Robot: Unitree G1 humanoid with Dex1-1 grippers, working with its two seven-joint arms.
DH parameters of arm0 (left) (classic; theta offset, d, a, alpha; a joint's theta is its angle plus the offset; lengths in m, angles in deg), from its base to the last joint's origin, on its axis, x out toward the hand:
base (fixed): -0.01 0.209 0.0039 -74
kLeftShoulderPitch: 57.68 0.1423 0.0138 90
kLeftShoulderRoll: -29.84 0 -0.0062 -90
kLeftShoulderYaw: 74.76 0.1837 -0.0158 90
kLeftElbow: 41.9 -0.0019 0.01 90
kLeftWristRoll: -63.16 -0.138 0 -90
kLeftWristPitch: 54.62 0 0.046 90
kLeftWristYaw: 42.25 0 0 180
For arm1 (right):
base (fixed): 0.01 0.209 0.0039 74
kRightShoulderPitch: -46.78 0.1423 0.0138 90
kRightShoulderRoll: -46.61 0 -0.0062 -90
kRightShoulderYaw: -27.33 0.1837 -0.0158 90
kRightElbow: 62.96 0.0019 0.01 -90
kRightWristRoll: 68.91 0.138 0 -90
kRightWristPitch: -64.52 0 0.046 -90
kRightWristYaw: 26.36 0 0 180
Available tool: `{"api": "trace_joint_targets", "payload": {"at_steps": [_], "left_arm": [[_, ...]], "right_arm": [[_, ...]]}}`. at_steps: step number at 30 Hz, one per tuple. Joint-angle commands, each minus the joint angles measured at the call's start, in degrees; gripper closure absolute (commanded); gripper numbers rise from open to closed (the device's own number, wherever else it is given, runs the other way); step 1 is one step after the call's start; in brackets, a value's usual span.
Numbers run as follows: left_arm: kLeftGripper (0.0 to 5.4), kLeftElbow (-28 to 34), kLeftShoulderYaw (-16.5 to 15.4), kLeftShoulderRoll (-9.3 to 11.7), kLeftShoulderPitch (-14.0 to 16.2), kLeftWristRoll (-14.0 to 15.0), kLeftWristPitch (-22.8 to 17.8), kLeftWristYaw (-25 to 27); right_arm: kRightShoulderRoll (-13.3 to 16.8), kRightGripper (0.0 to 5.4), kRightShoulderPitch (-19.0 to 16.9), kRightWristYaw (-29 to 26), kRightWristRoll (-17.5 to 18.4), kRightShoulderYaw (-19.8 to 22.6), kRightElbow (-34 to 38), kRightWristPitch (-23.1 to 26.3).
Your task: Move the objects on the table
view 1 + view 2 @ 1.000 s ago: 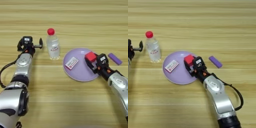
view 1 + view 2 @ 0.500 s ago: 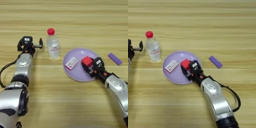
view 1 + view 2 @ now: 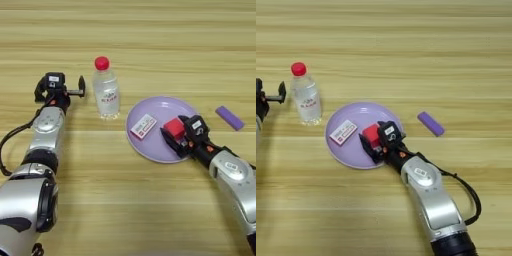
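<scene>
So nearest the camera is the right gripper [image 3: 176, 134], reaching in from the lower right with its black fingers opening around the red cube [image 3: 173, 127]. The cube sits between the fingers, right over the right half of the lilac plate [image 3: 150, 150]; can't tell if it's touching the plate or just above it. A small white card [image 3: 143, 126] lies on the plate just left of the cube.

Off the plate to the right, the purple block [image 3: 229, 118] lies on the surface, long axis diagonal, clearly nearer the right arm. Further back and left stands the water bottle [image 3: 105, 91], upright. The left gripper [image 3: 59, 86] is parked just left of it, fingers look spread, holding nothing, so that arm is the closer one for the bottle.
</scene>
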Motion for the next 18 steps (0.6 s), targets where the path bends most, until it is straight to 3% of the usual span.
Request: {"api": "trace_joint_targets", "payload": {"at_steps": [1,10,13,18], "left_arm": [[0.0,0.0,0.0,-0.1,-0.1,0.0,-0.5,-0.3],[0.0,0.4,-0.3,-0.2,0.0,0.2,-0.1,-0.6],[0.0,0.4,-0.3,-0.2,0.0,0.2,0.0,-0.6],[0.0,0.5,-0.4,-0.2,0.0,0.2,0.0,-0.6]], "right_arm": [[-0.5,1.32,0.8,-0.1,1.4,1.2,1.5,-2.1],[-0.7,0.36,3.5,3.2,2.8,7.6,2.3,-6.8],[0.1,0.07,5.9,6.1,2.3,11.3,-0.8,-7.7],[2.9,0.03,10.6,11.3,0.8,17.7,-10.0,-11.2]]}}
